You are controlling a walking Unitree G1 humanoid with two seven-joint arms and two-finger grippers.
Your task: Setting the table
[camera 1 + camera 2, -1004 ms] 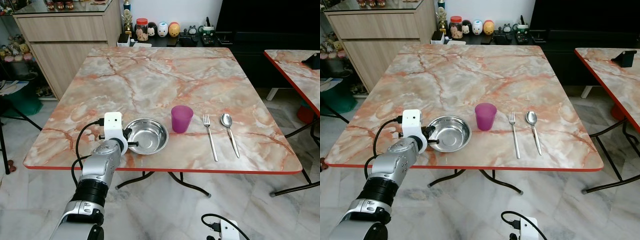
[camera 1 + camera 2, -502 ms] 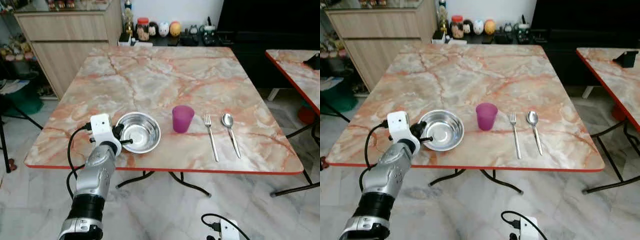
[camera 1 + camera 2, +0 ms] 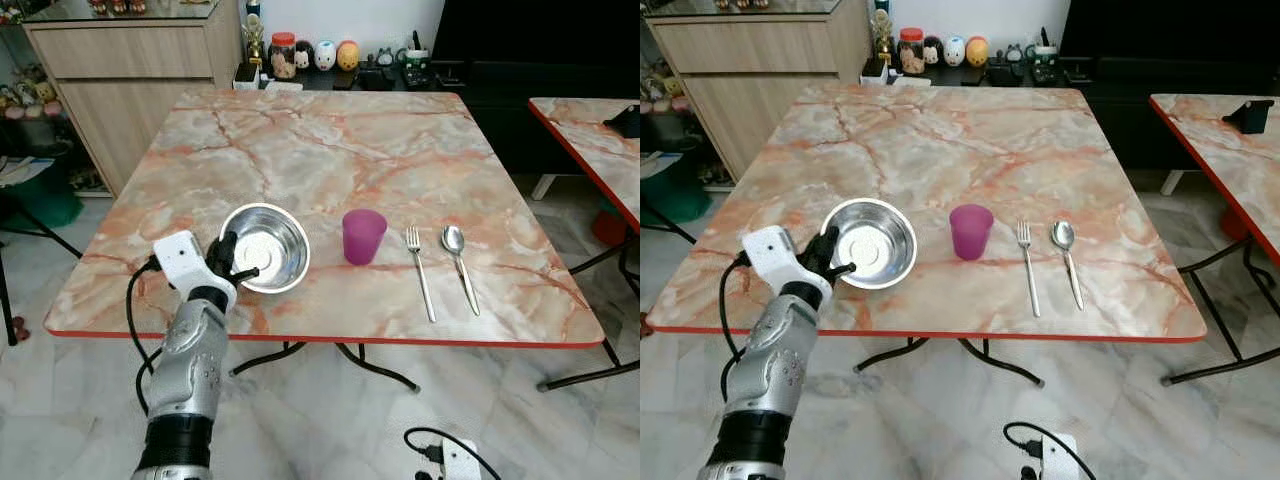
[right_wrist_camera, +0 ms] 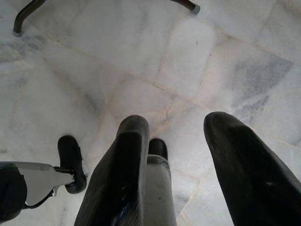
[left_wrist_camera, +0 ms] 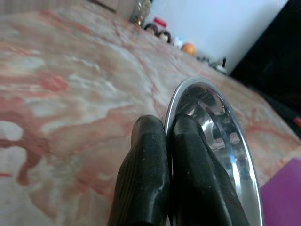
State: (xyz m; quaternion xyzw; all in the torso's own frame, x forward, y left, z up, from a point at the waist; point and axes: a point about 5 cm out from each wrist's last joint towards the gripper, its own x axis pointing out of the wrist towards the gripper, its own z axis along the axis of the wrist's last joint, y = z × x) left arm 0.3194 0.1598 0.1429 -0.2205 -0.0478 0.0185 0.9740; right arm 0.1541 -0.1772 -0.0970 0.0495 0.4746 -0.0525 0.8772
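A steel bowl (image 3: 266, 248) is lifted and tilted above the marble table (image 3: 320, 150) near its front left. My left gripper (image 3: 228, 262) is shut on the bowl's near-left rim; in the left wrist view the two black fingers (image 5: 143, 179) pinch the rim of the bowl (image 5: 221, 127). To the bowl's right stand a purple cup (image 3: 363, 236), a fork (image 3: 420, 272) and a spoon (image 3: 459, 265) in a row. My right gripper (image 4: 174, 174) hangs open over the tiled floor.
A wooden cabinet (image 3: 130, 70) stands at the back left. Jars and small figures (image 3: 320, 55) line a dark shelf behind the table. A second marble table (image 3: 600, 150) is at the right. Table legs (image 3: 300, 355) show under the front edge.
The left gripper has lifted the bowl off the table, tilted it and carried it left and a little farther back. The cup, fork and spoon have stayed in place.
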